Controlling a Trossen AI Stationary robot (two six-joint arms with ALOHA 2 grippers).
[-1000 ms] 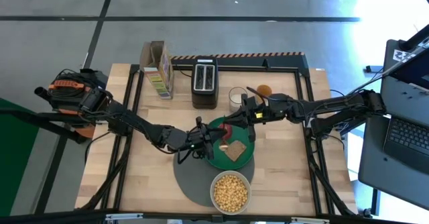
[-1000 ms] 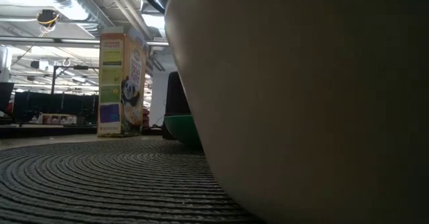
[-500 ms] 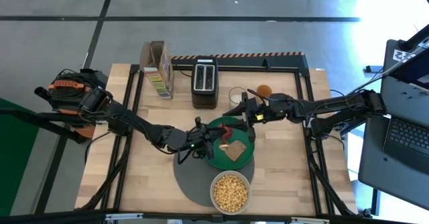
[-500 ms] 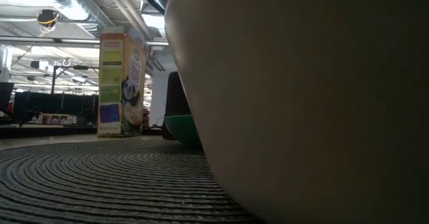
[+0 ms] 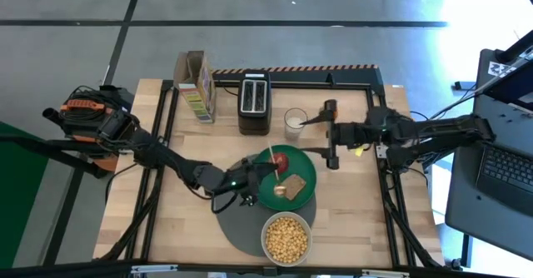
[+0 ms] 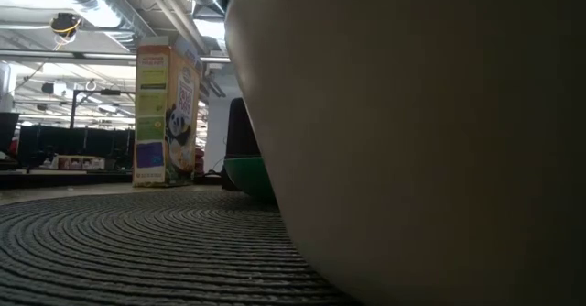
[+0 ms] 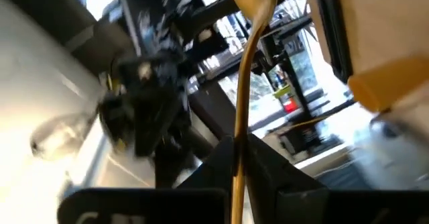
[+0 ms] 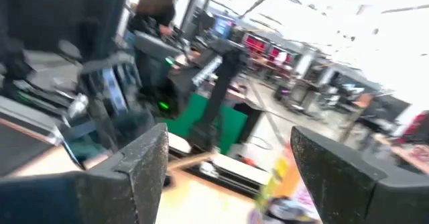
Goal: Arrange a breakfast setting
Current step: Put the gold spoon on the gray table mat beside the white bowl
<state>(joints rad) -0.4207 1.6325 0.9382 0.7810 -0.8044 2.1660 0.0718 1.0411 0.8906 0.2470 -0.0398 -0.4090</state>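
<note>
The left pincer, clenched on the thin, stiff, slippery spoon, should grip mid-handle, while the right pincer waits released above the desk.

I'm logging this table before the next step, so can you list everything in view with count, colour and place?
Mat: one, grey, round, near edge of table.
Plate: one, green, on the mat's far right side.
Apple: one, red, on plate.
Toast: one, brown, on plate.
Bowl: one, pale, holding yellow cereal, on mat.
Spoon: one, thin, gold, held over plate.
Toaster: one, black, far side.
Cereal box: one, far left.
Glass: one, beside toaster.
Left gripper: shut on spoon.
Right gripper: open, right of glass.
</note>
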